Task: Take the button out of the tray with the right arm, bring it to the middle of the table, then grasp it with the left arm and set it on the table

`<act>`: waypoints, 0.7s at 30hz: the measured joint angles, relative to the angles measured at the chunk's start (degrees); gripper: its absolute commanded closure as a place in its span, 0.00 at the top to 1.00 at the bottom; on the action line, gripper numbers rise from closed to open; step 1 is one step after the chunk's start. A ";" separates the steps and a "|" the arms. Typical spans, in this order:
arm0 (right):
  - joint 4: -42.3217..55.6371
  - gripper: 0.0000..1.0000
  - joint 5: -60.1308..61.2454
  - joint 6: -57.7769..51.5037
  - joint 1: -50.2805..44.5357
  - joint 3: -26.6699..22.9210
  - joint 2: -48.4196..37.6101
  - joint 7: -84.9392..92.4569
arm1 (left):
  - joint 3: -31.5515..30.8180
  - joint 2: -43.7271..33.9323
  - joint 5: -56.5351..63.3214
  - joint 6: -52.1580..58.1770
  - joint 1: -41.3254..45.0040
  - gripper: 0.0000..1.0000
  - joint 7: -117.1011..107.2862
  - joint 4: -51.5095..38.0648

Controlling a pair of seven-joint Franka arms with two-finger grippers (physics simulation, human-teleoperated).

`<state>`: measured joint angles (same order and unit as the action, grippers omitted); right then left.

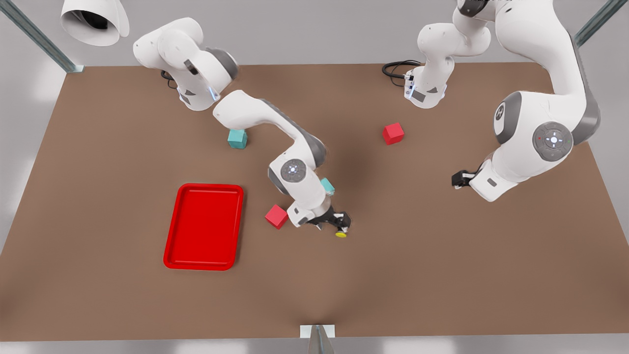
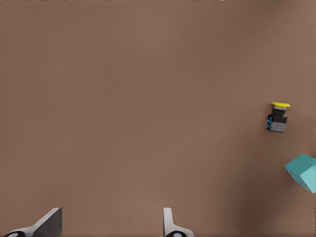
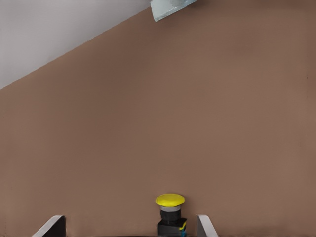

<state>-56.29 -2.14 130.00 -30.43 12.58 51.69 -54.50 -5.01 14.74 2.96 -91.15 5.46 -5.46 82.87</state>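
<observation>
Front view: the right gripper (image 1: 338, 224) sits at the table's (image 1: 442, 275) middle with the button (image 1: 341, 234) at its tips, well to the right of the tray (image 1: 204, 226), while the left gripper (image 1: 458, 179) waits on the front view's right. Left wrist view: its fingers (image 2: 48, 223) stand wide apart, the button (image 2: 277, 117) far off near a teal cube (image 2: 303, 172). Right wrist view: the button (image 3: 171, 213) stands between spread fingers (image 3: 50, 226); I cannot tell whether they touch it.

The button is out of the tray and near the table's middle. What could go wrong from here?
1. The right gripper is open around the button without gripping it; pulling away could tip such a tiny part.
2. The left gripper, open, waits far off. Its approach passes a teal cube and a red cube close to the button, so it might bump them.
</observation>
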 measured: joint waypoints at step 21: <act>-26.11 1.00 3.23 -44.63 32.29 -10.34 -44.68 35.45 | 0.60 29.95 8.98 -18.87 27.04 1.00 -29.93 -13.79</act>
<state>-82.39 1.08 85.37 1.86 2.24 7.00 -19.06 -4.41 44.69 11.93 -110.02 32.50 -35.39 69.08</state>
